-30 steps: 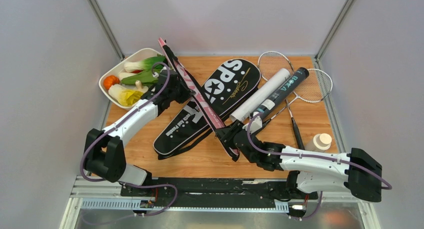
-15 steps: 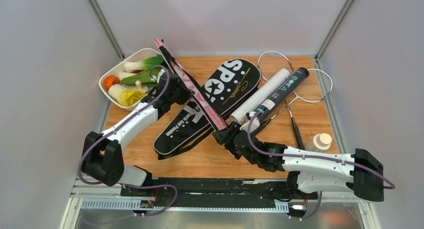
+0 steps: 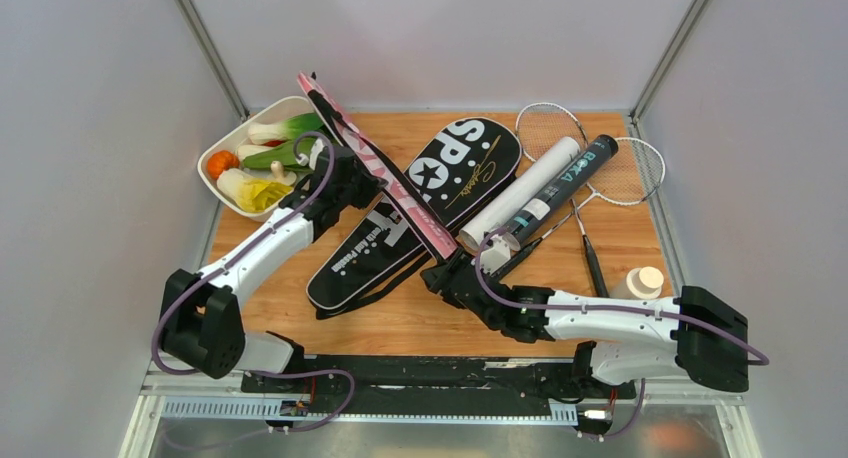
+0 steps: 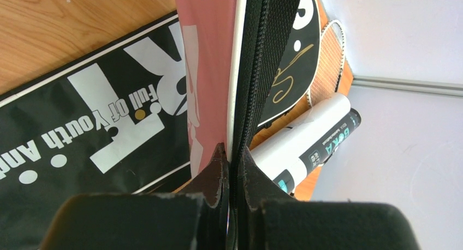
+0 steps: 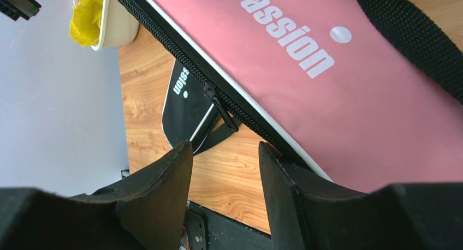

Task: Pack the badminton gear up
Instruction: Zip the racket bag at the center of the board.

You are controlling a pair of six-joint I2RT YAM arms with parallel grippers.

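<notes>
Pink cover (image 3: 375,168) on edge above the flat black cover (image 3: 440,193): one grip, one gap.
Top view: the left gripper (image 3: 352,181) is clamping the pink cover's upper part, holding the flat fabric panel tilted over the wooden table (image 3: 620,248). The right gripper (image 3: 440,275) is sitting at its lower end. Left wrist view: the jaws are pressing together on the black zipper seam beside white piping. Right wrist view: the jaws are standing apart, bare wood showing between them, and the zipper pull (image 5: 218,105) is hanging just beyond, untouched.
</notes>
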